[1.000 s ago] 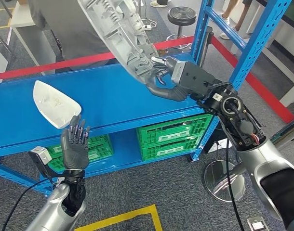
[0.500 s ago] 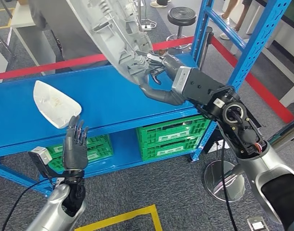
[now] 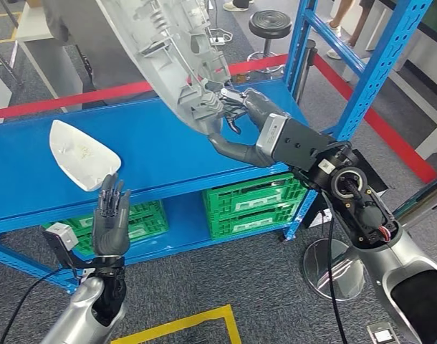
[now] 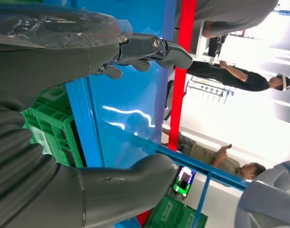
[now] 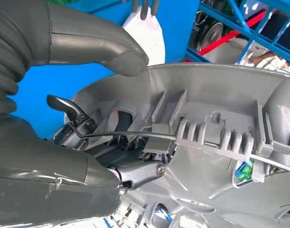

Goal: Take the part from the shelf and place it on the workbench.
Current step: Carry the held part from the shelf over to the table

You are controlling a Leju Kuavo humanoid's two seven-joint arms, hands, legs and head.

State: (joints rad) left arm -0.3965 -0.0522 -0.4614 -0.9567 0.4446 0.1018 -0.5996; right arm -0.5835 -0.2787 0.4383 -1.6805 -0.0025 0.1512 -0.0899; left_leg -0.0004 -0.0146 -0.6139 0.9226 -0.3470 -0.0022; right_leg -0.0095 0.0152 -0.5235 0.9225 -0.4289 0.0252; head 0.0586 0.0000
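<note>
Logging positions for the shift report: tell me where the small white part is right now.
In the head view the small white part lies on the left of the blue shelf, just beyond the raised left hand, apart from it.

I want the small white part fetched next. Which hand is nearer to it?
Left. The left hand is raised just in front of the white part; the right hand holds the large grey part farther along the shelf.
</note>
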